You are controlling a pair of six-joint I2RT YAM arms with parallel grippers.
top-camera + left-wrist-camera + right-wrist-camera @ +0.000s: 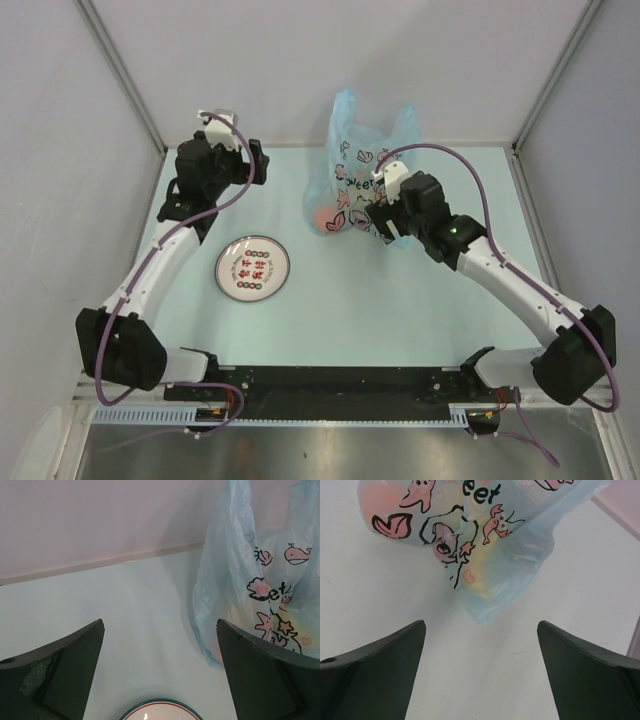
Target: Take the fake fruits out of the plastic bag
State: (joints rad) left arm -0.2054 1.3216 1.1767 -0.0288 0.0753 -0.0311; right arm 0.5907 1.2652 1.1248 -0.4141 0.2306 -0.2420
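The light-blue plastic bag [352, 170] with pink figures and dark lettering stands at the back middle of the table, its handles up. The fake fruits are inside it and show only as blurred orange and yellow patches through the plastic [485, 575], with an orange glow at the bag's lower left [325, 220]. My right gripper [385, 228] is open and empty just right of the bag's base; the bag [470, 545] lies ahead of its fingers. My left gripper [262, 160] is open and empty, left of the bag [255, 590].
A round white plate [253, 268] with red-and-dark markings and a green rim lies at the front left of the table; its rim shows in the left wrist view [162, 703]. Grey walls close off the back and both sides.
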